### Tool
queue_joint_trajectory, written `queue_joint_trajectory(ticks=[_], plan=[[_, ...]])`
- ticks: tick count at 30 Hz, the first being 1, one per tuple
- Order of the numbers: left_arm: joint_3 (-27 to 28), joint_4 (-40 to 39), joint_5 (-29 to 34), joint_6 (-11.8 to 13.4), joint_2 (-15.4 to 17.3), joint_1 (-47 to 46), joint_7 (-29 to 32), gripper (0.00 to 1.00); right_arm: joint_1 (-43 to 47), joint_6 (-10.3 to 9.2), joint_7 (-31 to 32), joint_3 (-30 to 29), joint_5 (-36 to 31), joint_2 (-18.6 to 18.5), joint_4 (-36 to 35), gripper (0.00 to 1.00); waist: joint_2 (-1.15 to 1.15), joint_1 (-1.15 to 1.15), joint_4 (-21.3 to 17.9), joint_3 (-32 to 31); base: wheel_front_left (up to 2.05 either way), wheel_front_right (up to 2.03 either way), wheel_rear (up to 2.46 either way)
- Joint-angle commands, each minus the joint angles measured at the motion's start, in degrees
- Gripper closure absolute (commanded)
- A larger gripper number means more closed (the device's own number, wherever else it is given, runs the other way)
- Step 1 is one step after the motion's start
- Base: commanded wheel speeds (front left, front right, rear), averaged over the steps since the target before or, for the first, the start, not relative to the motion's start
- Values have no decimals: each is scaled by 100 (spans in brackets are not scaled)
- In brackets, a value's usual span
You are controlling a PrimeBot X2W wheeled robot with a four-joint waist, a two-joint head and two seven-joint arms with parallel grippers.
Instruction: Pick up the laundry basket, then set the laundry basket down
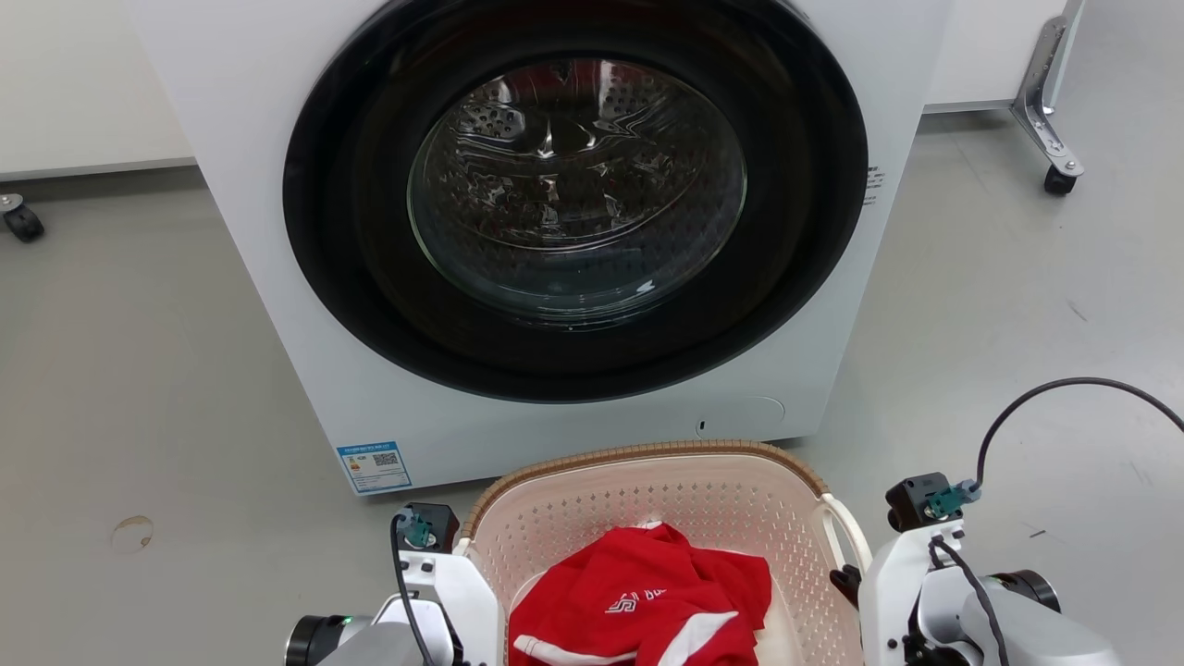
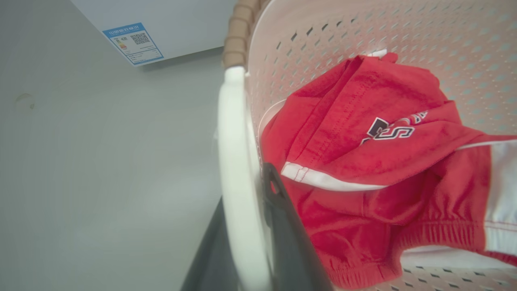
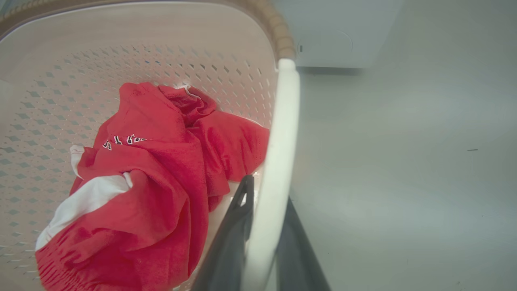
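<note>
The laundry basket [image 1: 647, 455], pale pink perforated plastic with a brown woven-look rim, sits at the bottom centre of the head view, just in front of the washer. A red garment with white trim [image 1: 647, 601] lies inside it. My left gripper [image 2: 244, 186] is shut on the basket's white left handle [image 2: 236, 153], with dark fingers [image 2: 282, 226] on either side of the bar. My right gripper [image 3: 268, 190] is shut on the white right handle [image 3: 282, 121] in the same way. Whether the basket's base touches the floor is hidden.
A white front-loading washer [image 1: 305, 305] with its round glass door [image 1: 573, 185] shut stands directly behind the basket. Grey floor spreads to both sides. A metal leg with a caster [image 1: 1059, 176] stands at the back right, and another caster [image 1: 20, 220] at the far left.
</note>
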Motion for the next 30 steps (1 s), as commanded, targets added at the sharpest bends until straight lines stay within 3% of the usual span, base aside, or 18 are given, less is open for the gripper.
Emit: queue_joint_trajectory(ticks=[1, 18, 30], plan=[[52, 41, 50, -32, 203, -157, -53, 100, -111, -24, -31, -12, 6, -207, 61, 100, 0, 0, 4, 0, 0, 0, 0], [55, 52, 84, 14, 221, -289, -246, 100, -172, -24, -157, -6, 20, -233, 21, 100, 0, 0, -3, 134, 0, 0, 0], [32, 37, 220, 309, 177, -724, -576, 100, -426, -24, -637, -5, 53, -507, -219, 100, 0, 0, 64, 898, 0, 0, 0]])
